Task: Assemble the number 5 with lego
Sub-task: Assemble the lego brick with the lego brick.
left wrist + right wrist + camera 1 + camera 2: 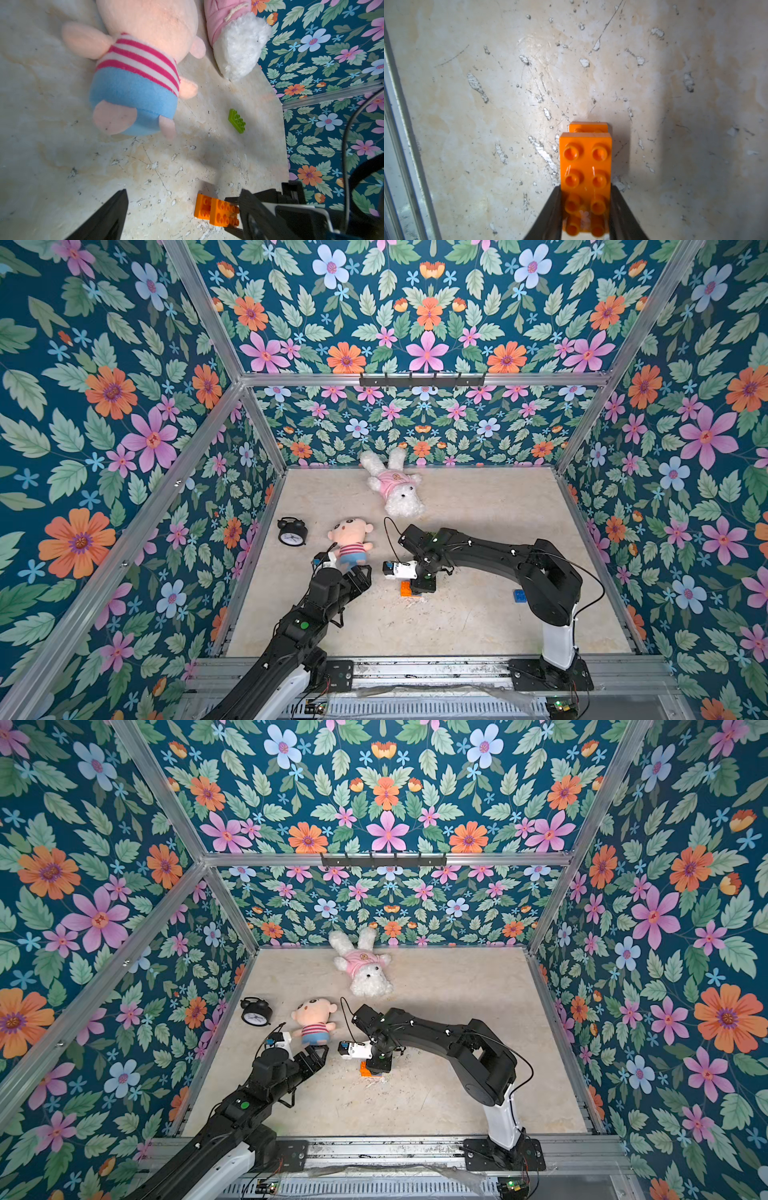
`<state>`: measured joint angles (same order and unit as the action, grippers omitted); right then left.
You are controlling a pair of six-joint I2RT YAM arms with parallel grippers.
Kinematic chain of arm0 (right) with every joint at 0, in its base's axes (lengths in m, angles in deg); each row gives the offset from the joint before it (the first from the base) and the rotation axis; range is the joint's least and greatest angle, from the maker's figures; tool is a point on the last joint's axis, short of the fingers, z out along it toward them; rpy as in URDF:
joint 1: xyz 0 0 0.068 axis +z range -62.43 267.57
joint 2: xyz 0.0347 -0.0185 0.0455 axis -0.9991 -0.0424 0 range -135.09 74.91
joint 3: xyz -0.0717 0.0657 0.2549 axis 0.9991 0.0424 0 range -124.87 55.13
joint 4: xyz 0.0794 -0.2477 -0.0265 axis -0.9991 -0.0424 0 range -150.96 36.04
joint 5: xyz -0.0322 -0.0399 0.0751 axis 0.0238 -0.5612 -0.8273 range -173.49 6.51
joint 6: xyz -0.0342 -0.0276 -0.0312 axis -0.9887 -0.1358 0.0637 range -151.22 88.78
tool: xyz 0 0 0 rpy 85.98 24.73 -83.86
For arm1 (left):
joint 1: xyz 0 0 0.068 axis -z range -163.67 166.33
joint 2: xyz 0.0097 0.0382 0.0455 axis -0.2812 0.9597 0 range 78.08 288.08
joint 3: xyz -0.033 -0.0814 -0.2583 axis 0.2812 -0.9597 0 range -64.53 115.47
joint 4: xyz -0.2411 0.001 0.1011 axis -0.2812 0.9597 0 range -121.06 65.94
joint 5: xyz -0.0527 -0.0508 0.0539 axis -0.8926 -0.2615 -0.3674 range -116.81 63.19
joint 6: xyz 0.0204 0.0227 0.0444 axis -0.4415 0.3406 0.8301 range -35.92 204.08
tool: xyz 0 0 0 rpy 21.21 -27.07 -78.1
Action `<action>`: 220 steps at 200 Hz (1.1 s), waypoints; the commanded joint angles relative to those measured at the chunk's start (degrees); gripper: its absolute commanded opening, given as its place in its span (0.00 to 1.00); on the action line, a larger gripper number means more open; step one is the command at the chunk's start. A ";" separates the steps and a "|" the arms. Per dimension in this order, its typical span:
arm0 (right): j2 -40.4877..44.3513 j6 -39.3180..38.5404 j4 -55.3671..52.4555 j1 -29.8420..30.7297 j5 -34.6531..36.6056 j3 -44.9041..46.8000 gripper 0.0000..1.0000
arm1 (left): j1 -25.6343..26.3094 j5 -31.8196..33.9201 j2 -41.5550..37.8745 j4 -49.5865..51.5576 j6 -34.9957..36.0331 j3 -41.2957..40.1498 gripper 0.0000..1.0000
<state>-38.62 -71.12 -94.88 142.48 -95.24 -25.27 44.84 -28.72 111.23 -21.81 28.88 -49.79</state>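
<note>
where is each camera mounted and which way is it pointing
Top views: high over the front edge, looking down and back across the table; both arms show, bases to grippers.
Left wrist: on the left arm, looking low over the table toward the striped doll and green brick; both fingers of the open left gripper show.
Right wrist: on the right arm, looking down along the right gripper, shut on the top orange brick.
Shared: both wrist views show that brick and the right gripper.
</note>
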 commanded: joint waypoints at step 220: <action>1.76 3.90 -1.43 0.54 4.28 2.44 0.35 | -0.02 -0.62 -0.15 0.12 1.15 0.37 0.89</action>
<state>-36.88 -68.32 -91.19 142.99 -94.39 -23.79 44.84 -27.10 110.11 -19.27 28.68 -49.70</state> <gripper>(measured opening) 0.355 0.887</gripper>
